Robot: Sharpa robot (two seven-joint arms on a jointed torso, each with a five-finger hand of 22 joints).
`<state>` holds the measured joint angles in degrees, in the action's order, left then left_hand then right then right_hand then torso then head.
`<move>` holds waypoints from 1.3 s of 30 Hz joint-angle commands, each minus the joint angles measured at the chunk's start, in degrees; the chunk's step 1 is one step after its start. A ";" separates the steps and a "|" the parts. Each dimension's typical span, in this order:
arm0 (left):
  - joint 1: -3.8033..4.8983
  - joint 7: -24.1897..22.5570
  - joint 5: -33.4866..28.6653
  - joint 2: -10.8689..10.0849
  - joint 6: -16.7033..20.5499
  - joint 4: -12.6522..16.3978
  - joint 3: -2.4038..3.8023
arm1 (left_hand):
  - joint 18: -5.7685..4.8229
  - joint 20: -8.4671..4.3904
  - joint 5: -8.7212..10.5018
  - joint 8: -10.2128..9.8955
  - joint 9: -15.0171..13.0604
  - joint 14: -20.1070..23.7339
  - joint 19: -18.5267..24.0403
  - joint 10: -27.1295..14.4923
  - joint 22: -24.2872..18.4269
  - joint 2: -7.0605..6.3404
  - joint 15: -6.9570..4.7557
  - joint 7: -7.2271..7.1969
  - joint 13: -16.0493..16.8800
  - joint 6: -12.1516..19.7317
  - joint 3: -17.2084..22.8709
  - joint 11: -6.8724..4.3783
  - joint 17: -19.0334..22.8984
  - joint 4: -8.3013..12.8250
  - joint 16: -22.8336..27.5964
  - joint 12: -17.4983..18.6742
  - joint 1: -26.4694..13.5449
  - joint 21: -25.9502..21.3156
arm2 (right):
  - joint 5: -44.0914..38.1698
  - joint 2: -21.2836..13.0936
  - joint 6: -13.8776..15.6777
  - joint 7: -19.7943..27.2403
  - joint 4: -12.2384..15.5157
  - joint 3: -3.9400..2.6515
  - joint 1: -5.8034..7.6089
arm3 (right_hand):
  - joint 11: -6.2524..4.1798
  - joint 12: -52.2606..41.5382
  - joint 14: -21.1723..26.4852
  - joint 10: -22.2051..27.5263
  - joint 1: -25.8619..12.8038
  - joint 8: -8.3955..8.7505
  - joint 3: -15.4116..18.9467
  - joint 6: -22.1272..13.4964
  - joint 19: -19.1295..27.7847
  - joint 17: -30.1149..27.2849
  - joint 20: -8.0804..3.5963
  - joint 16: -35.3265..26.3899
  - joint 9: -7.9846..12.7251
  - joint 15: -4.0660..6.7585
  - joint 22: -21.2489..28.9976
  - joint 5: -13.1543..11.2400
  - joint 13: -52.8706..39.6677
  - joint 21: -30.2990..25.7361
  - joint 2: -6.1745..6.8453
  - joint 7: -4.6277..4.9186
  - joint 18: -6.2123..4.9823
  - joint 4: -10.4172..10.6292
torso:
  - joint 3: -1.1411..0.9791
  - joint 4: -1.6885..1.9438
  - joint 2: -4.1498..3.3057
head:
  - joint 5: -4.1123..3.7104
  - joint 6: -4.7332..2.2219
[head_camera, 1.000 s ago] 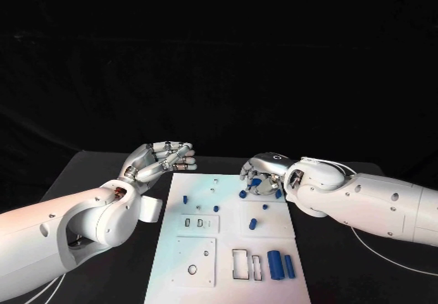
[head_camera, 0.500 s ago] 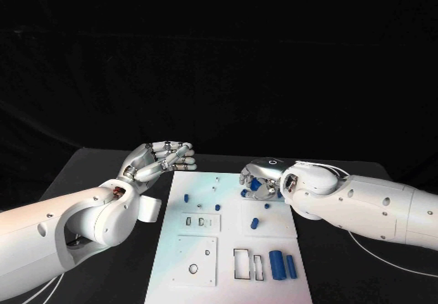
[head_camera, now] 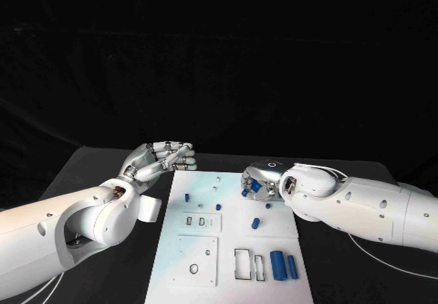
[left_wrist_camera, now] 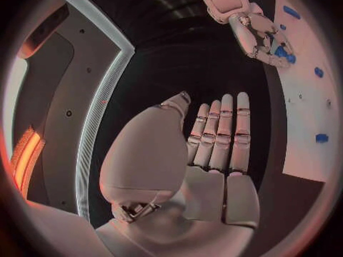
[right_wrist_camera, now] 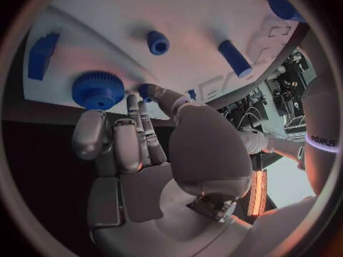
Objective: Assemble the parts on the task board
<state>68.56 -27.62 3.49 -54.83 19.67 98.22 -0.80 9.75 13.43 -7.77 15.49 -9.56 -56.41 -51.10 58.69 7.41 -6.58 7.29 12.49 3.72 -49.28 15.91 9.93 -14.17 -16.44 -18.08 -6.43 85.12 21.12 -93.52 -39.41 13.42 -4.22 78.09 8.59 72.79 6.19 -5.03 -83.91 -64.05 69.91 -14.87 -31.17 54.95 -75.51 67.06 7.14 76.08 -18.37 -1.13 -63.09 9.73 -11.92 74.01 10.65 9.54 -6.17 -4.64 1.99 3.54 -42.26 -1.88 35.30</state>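
Observation:
The white task board (head_camera: 206, 256) lies mid-table with blue parts on it: a thick cylinder (head_camera: 275, 263) and a bar (head_camera: 290, 266) at its near right, and a peg (head_camera: 256, 222) further up. My right hand (head_camera: 260, 183) bends down over the board's far right, thumb and fingers part open around a small blue part (right_wrist_camera: 146, 89). A blue gear (right_wrist_camera: 98, 89) lies on the board (right_wrist_camera: 179, 17) beside those fingertips. My left hand (head_camera: 162, 159) hovers off the board's far left corner, fingers straight and holding nothing (left_wrist_camera: 214, 154).
Small blue pegs (head_camera: 187, 197) (head_camera: 219, 206) stand on the board's far left half. Rectangular slots (head_camera: 246, 263) sit beside the cylinder. A white cable (head_camera: 365, 247) runs over the black table (head_camera: 347, 285) under my right arm.
My right hand has sunk lower over the far right parts and turned its fingers further down onto them. The left hand has not moved.

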 commanded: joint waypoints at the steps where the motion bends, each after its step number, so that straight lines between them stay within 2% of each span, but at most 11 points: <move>1: 0.11 0.13 0.12 0.02 -1.08 0.12 0.06 | 0.72 0.12 0.18 -0.18 0.06 0.04 -0.15 -0.09 -0.08 -0.13 0.24 1.01 0.02 0.16 0.31 0.34 -0.08 -0.16 0.26 0.25 -0.42 -0.04 | -0.99 0.13 -0.98 -0.31 -0.08 0.00 -0.08 | -0.42 -0.26 -2.17 -0.39 0.14 -0.43 -0.65 0.78 -0.58 0.15 -0.07 0.33 -0.24 0.08 -1.15 -0.70 0.17 0.73 -0.47 -0.12 1.01 0.16 | -0.02 0.00 -0.14 | 0.00 0.04; 6: 0.13 0.38 0.10 -0.01 -1.10 0.09 0.06 | 0.71 0.13 0.18 -0.22 0.07 0.06 -0.14 -0.12 -0.10 -0.12 0.26 1.04 0.02 0.19 0.32 0.37 -0.11 -0.16 0.29 0.31 -0.48 -0.06 | -0.86 0.24 -1.04 -0.30 -0.20 0.01 -0.15 | -0.73 -0.59 -2.35 -1.14 -0.08 -0.86 -1.47 1.66 -1.46 1.11 -0.25 1.23 -0.65 0.31 -3.13 -0.87 0.31 2.00 -0.84 -0.52 1.34 0.55 | -0.01 0.00 -0.24 | 0.03 0.11; 22: 0.22 1.19 0.06 -0.09 -1.42 -0.01 0.06 | 0.70 0.18 0.18 -0.41 0.15 0.17 -0.07 -0.27 -0.19 -0.12 0.35 1.17 0.02 0.36 0.45 0.48 -0.21 -0.06 0.43 0.60 -0.54 -0.14 | -0.66 0.38 -0.01 -1.22 -0.20 0.01 -0.24 | -0.79 -0.67 -2.41 -1.45 -0.67 -0.84 -1.99 1.68 -2.14 1.48 -0.34 1.79 -0.92 0.37 -4.75 -1.07 0.57 3.03 -0.85 -0.56 1.62 1.14 | 0.01 0.04 -0.44 | 0.00 0.20; 27: 0.23 1.42 0.06 -0.12 -1.49 -0.07 0.06 | 0.70 0.20 0.18 -0.51 0.19 0.24 -0.03 -0.35 -0.23 -0.13 0.38 1.23 0.02 0.46 0.55 0.53 -0.27 0.01 0.51 0.74 -0.46 -0.19 | -0.04 0.13 2.05 -1.63 0.29 0.01 -0.25 | -1.28 -1.24 -2.46 -2.76 -0.57 -1.53 -2.99 2.79 -2.74 1.87 -0.60 2.36 -1.58 0.74 -6.20 -0.80 0.62 3.94 -1.70 -1.12 1.83 1.62 | 0.01 0.03 -0.44 | 0.06 0.15; 29: 0.23 1.51 0.06 -0.13 -1.50 -0.10 0.06 | 0.70 0.22 0.18 -0.59 0.22 0.28 0.00 -0.41 -0.26 -0.16 0.41 1.28 0.02 0.53 0.63 0.57 -0.31 0.07 0.56 0.85 -0.37 -0.22 | 0.33 -0.02 3.00 -1.81 0.59 0.01 -0.25 | -1.53 -1.40 -2.50 -3.25 -0.38 -1.88 -3.70 3.22 -2.89 2.04 -0.78 2.61 -1.94 0.96 -6.63 -1.52 0.68 4.21 -2.54 -1.43 1.88 1.91 | 0.01 0.00 -0.47 | 0.09 0.10; 33: 0.24 1.62 0.06 -0.16 -1.52 -0.17 0.06 | 0.71 0.25 0.14 -0.77 0.29 0.35 0.03 -0.54 -0.33 -0.17 0.46 1.37 0.03 0.69 0.89 0.65 -0.43 0.21 0.67 1.10 -0.07 -0.27 | 1.08 -0.20 4.85 -2.23 1.16 0.00 -0.23 | -1.83 -1.53 -2.49 -3.88 -0.03 -2.44 -4.60 3.81 -3.00 2.05 -0.98 2.80 -2.50 1.19 -7.07 -1.99 0.81 4.46 -3.38 -1.79 1.94 2.03 | 0.04 0.01 -0.49 | 0.07 -0.04; 39: 0.25 1.74 0.06 -0.21 -1.47 -0.24 0.06 | 0.72 0.27 0.10 -0.90 0.34 0.38 0.04 -0.59 -0.38 -0.19 0.49 1.41 0.05 0.78 1.23 0.69 -0.56 0.37 0.77 1.31 0.34 -0.30 | 1.86 0.00 6.50 -2.67 1.51 -0.05 -0.08 | -2.06 -1.62 -2.52 -4.47 0.22 -3.00 -5.16 4.17 -3.27 2.25 -1.17 3.06 -3.10 1.37 -7.74 -2.01 0.91 4.84 -3.93 -2.04 2.05 2.00 | 0.04 0.08 -0.53 | 0.13 -0.17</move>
<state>68.71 -25.83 3.47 -55.07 19.24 97.93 -0.80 9.74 13.43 -7.77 14.95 -9.30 -56.19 -51.09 58.26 7.10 -6.57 7.50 12.48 3.71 -48.84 16.79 10.36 -14.65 -16.05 -17.63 -5.43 85.12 21.12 -92.35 -39.53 17.55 -5.96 79.46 8.56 72.66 4.10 -6.45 -84.07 -68.08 69.96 -16.87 -35.88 58.54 -78.38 69.26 5.86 78.82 -20.31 -0.14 -70.75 7.49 -11.09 78.65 7.68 7.78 -5.29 -2.62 2.02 3.56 -42.76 -1.76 35.17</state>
